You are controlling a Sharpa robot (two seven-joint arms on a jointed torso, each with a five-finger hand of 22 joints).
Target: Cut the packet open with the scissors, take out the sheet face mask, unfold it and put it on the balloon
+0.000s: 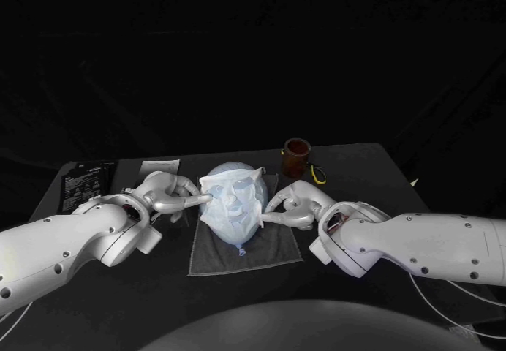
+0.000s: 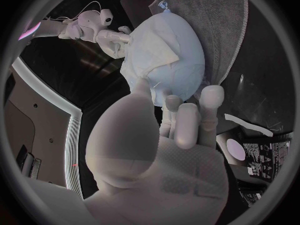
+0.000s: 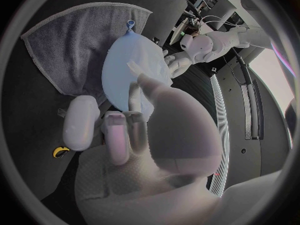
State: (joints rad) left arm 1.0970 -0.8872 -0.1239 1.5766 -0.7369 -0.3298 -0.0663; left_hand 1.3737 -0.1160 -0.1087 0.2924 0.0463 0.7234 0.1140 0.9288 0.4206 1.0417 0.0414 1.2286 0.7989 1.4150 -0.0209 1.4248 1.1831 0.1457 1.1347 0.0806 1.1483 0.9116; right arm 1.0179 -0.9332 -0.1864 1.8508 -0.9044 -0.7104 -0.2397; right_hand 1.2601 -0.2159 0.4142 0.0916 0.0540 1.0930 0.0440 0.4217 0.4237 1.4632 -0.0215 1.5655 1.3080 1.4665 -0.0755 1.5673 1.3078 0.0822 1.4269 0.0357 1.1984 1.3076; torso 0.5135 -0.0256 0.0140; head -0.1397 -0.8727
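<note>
Sheet face mask (image 1: 234, 196) lies draped over the balloon (image 1: 235, 232), which sits between the two hands on a grey towel (image 1: 211, 257). The left hand (image 1: 169, 194) reaches in from one side and its fingertips (image 1: 197, 198) meet the mask's edge. The right hand (image 1: 297, 206) mirrors it, its fingers spread against the opposite edge. I cannot tell whether either hand pinches the mask or only touches it.
</note>
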